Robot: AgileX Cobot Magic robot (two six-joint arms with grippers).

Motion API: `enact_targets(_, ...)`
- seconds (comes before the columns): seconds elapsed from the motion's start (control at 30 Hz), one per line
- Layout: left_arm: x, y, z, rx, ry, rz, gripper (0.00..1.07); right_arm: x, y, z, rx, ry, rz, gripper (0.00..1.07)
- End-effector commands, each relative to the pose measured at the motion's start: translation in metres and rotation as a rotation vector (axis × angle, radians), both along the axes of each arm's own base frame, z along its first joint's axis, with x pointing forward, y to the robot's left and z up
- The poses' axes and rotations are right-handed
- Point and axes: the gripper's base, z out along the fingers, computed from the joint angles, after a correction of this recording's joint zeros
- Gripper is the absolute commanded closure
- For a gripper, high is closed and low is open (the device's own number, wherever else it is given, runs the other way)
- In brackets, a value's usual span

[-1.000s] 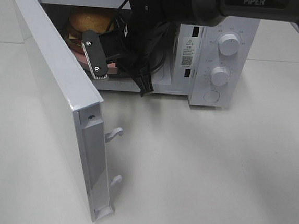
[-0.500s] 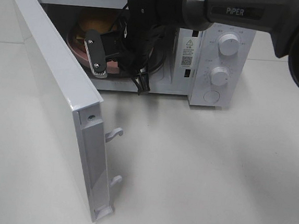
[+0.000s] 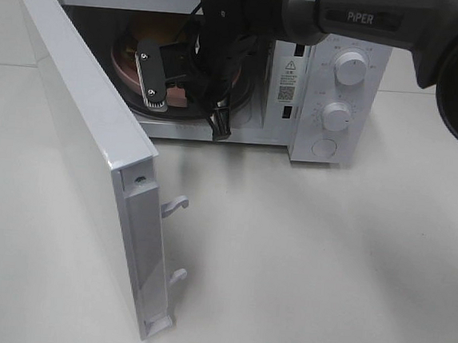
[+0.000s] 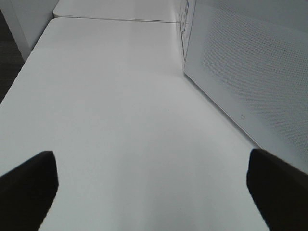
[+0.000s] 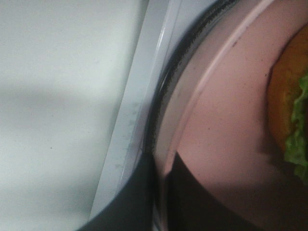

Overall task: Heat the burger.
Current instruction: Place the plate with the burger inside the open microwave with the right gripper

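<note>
R hand (image 3: 165,98) pinched shut on round pink plate (image 3: 130,62)'s rim so glossy golden-bun burger (image 3: 152,27) sits untouched inside white microwave (image 3: 334,68), upper left of frame; L hand (image 4: 154,192) wide open, idle.

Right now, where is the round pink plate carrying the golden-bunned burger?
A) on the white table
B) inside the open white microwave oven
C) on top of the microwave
B: the round pink plate with the burger sits inside the white microwave oven, whose door stands open.
</note>
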Motion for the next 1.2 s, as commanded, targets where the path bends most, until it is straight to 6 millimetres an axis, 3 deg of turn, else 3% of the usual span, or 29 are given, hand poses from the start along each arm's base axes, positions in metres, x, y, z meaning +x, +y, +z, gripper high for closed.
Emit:
enact_targets(0.03, 0.0006, 0.0001, -0.0002, -0.001, -0.014, -0.001, 0.04, 0.0091, -0.0028, 0.0128, 0.054, -0.062, -0.022, 1.07)
enact_targets(0.33, 0.0006, 0.0001, -0.0002, -0.001, -0.014, -0.001, 0.04, 0.0127, -0.0058, 0.0036, 0.055, -0.046, -0.045, 1.07)
enact_targets(1.2, 0.0006, 0.0001, -0.0002, -0.001, -0.014, -0.001, 0.04, 0.0122, -0.0039, 0.0038, 0.086, -0.037, -0.053, 1.05)
